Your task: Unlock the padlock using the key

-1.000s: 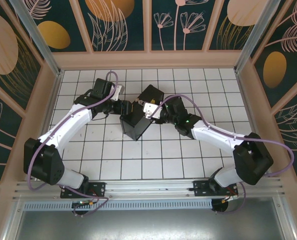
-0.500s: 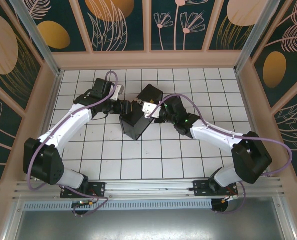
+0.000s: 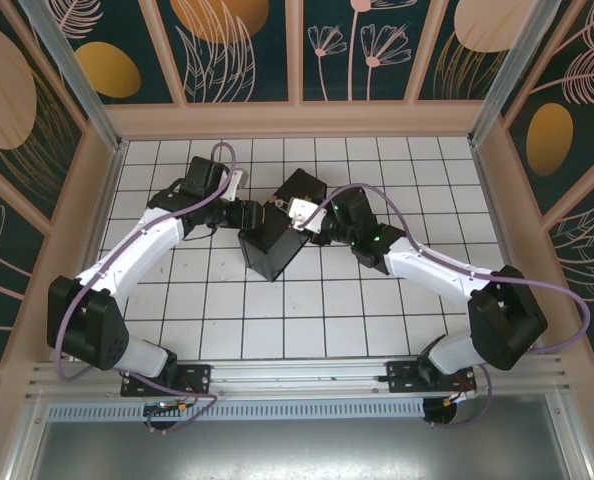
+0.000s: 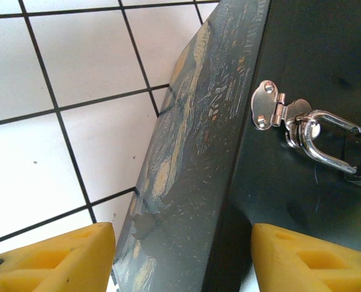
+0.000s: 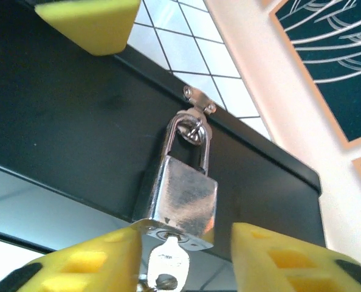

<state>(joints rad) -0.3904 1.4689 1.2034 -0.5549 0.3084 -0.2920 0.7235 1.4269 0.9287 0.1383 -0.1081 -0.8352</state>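
Note:
The silver padlock [image 5: 183,194] hangs by its shackle [image 4: 323,143] from the hasp of a black box [image 3: 270,248] with a painted lid [image 4: 186,152]. The key [image 5: 168,263] sticks in the keyhole on the padlock's underside. My right gripper [image 5: 183,246] stands open around the padlock's lower end. Its left finger [image 5: 83,267] is at the body's corner, its right finger [image 5: 284,258] apart from it. My left gripper [image 4: 183,255] is shut on the box's edge, one finger on the lid and one on the black side. In the top view the left gripper [image 3: 245,215] and right gripper [image 3: 312,223] meet at the box.
The box is held tilted above a white tiled floor [image 3: 307,300] inside a walled enclosure. A wooden rim [image 3: 297,120] runs along the back, and side walls close in on both sides. A finger [image 5: 89,21] of the left gripper shows at the top of the right wrist view.
The right wrist has hardly moved. The left arm and the box have stayed still.

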